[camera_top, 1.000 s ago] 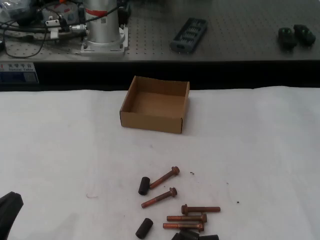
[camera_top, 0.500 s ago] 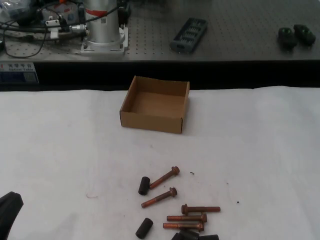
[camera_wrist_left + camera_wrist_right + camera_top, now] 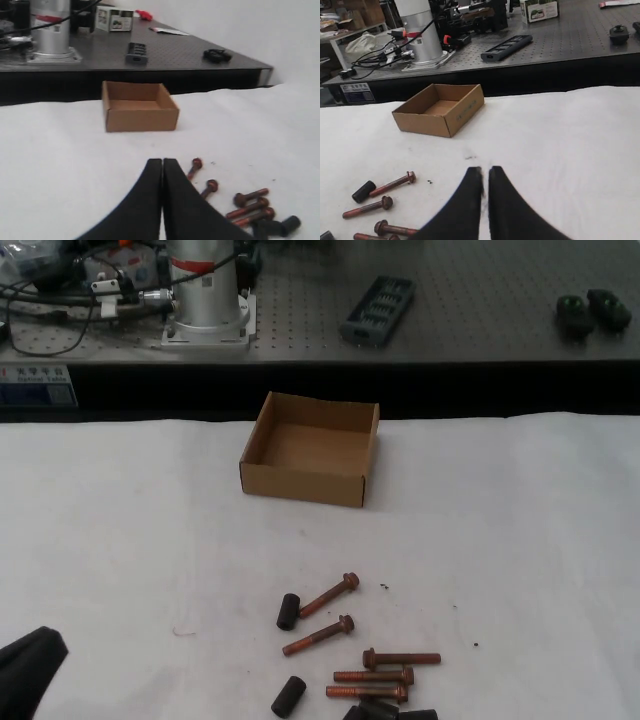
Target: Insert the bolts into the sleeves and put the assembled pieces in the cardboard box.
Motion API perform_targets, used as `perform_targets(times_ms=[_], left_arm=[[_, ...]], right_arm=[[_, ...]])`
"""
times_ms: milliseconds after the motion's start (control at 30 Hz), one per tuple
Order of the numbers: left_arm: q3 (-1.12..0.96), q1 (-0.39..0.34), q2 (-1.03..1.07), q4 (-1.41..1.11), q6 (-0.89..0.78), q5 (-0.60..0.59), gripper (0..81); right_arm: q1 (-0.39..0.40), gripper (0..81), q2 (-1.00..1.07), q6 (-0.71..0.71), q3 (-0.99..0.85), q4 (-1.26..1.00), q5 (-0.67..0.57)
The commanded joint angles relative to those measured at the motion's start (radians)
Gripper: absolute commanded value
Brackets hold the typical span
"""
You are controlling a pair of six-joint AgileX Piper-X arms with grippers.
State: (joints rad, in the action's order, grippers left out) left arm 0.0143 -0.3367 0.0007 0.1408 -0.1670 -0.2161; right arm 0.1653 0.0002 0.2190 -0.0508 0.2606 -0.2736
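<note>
Several copper-coloured bolts [image 3: 328, 596] lie loose on the white cloth near the front, with black sleeves [image 3: 288, 611] among them. None of the bolts sits in a sleeve. The open cardboard box [image 3: 310, 450] stands farther back and holds nothing. My left gripper [image 3: 162, 161] is shut with nothing in it, well above the cloth short of the bolts [image 3: 209, 188]. A black part of the left arm [image 3: 30, 670] pokes in at the front left corner. My right gripper [image 3: 485, 170] is shut and holds nothing, with a bolt [image 3: 395, 183] and a sleeve [image 3: 364, 191] off to its side.
Behind the cloth runs a dark perforated bench [image 3: 480, 300] with a metal arm base [image 3: 205, 300], cables, a black slotted tray [image 3: 378, 308] and small black parts [image 3: 592, 312]. Bare cloth [image 3: 520, 540] spreads around the box and to both sides.
The black part of the left arm at the front left corner of the high view has come a little farther in and up. Bolts, sleeves and box lie as before.
</note>
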Motion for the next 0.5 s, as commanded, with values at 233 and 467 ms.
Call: perform_targets(times_ms=[233,467], left_arm=[[-0.084,-0.001,-0.001,-0.057,-0.064,-0.118,0.6],[-0.256,-0.001,0.077,-0.032,-0.104,-0.141,0.6]], right_arm=[[0.000,5.2,0.018,0.127,-0.119,0.010,-0.077],[0.000,5.2,0.256,0.193,-0.298,0.047,-0.307]])
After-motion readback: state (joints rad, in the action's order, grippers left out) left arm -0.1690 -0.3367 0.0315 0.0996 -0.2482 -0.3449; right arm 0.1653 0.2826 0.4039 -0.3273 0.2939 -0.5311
